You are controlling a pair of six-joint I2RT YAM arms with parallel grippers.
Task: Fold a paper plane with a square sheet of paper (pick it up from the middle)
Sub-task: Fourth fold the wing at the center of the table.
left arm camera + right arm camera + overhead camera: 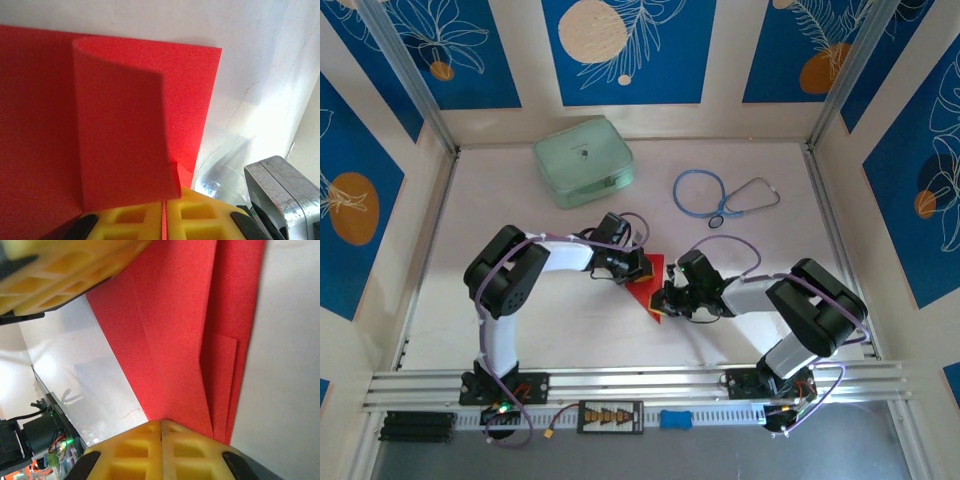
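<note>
The square sheet of paper (654, 287) is bright red and partly folded, between both arms at the table's middle. In the left wrist view the sheet (120, 135) has a flap folded over its top, and a thin red edge runs between the yellow pads of my left gripper (163, 212), which is partly open. In the right wrist view the sheet (185, 330) shows long creases and stacked layers meeting at my right gripper (161, 426), shut on its lower edge. The left gripper's yellow fingers (65, 270) are at the far edge. From above, the left gripper (638, 268) and right gripper (667, 297) face each other across the paper.
A pale green case (583, 161) lies at the back left. A blue stethoscope (720, 195) lies at the back right. Aluminium rails (640, 385) run along the near edge, and patterned walls close in the table's sides.
</note>
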